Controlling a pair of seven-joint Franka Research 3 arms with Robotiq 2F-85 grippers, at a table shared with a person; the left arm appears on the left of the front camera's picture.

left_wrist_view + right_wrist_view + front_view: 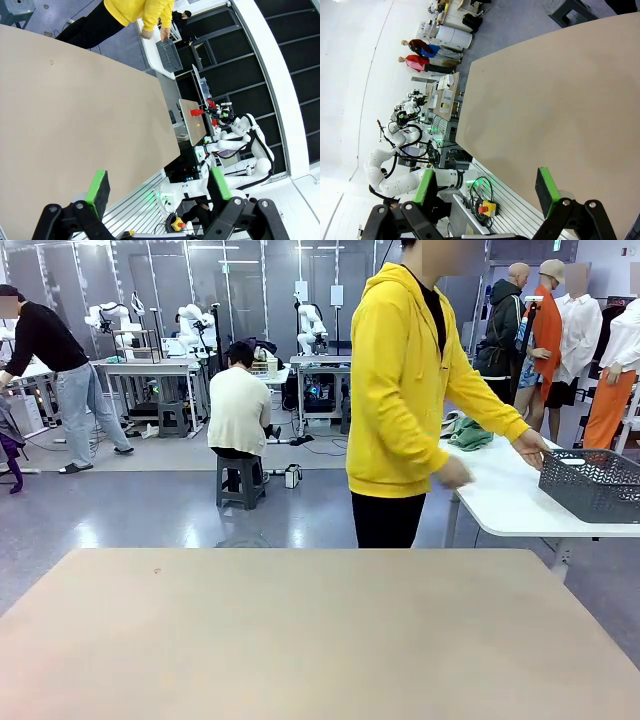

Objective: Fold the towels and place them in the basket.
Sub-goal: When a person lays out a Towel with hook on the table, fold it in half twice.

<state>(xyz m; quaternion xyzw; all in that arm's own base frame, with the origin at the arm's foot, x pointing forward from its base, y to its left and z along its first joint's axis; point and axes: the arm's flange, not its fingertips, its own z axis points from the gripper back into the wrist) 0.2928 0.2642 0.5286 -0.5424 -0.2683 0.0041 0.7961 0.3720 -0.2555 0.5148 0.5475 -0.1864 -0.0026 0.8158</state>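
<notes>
1. Beyond the desk's (300, 640) far right corner, the basket (592, 485) sits by the near edge of a white side table (500, 502), with a person's hand (530, 448) on its rim.
2. At that table's far left corner lies a crumpled green towel (470, 433).
3. Above the desk, the left gripper (157, 185) hangs with its jaws spread wide, gripping nothing.
4. The right gripper (486, 189) is likewise wide apart and empty.

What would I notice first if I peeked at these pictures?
The person in the bright yellow hoodie stands beyond the big beige table, turned toward a white side table with one hand at the dark grey basket. A crumpled green towel lies farther back on that side table. Close up, the left gripper and right gripper hang open over the beige table, green pads wide apart.
</notes>
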